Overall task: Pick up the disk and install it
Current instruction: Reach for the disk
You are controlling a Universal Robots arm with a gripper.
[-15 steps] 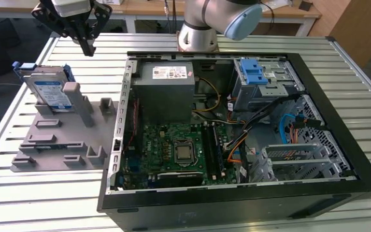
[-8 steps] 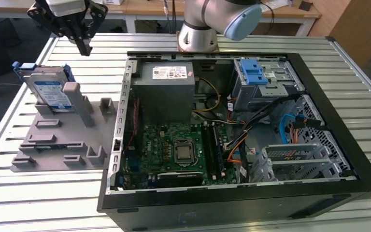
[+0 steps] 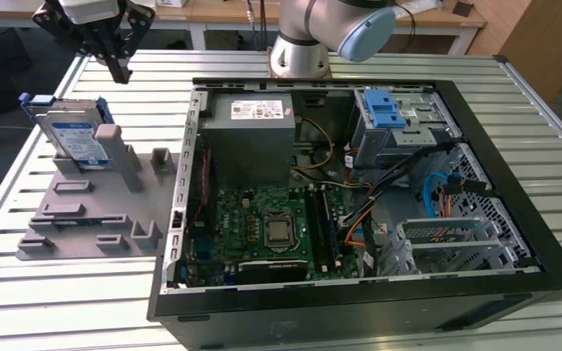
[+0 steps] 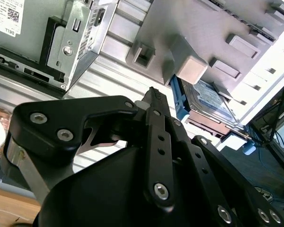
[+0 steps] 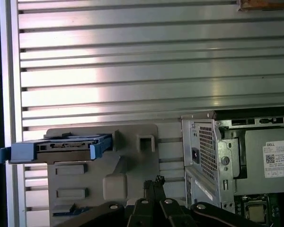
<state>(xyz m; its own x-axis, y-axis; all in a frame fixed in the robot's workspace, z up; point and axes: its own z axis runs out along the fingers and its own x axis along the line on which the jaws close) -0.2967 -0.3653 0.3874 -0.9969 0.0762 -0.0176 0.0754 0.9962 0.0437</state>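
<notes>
The disk point(image 3: 74, 135) stands on its edge in a grey moulded holder point(image 3: 91, 212), at the exterior view's left of the open computer case point(image 3: 515, 292). Its label faces the camera and an upright post of the holder stands in front of its right side. The holder lies flat on the slatted metal desk point(image 3: 66, 307), just beside the case. The claw point(image 3: 120, 72) hangs in the air above the disk's far side, well apart from it. Its black fingers are drawn together to a point and hold nothing. Inside the case lie a green motherboard point(image 3: 261, 219), a grey box point(image 3: 252, 124) with a white sticker and a metal cage point(image 3: 398, 117) with a blue latch. The arm point(image 3: 335, 25) rises from the desk behind the case.

In the second wrist view the claw point(image 4: 154, 94) is seen from behind its linkage, fingers pressed close together (no gap shows between them). Beyond its tip are the holder point(image 4: 189, 28) and the disk point(image 4: 210, 101), blue rail towards the camera. A corner of the case point(image 4: 61, 42) sits on the desk point(image 4: 118, 56).

In the first wrist view the disk point(image 5: 61, 149) shows edge-on in the holder point(image 5: 132, 156), its blue rails jutting out at both ends. The tips of the claw point(image 5: 154, 182) meet over the holder, between disk and case point(image 5: 227, 156), touching neither. Bare desk point(image 5: 132, 71) stretches beyond.
</notes>
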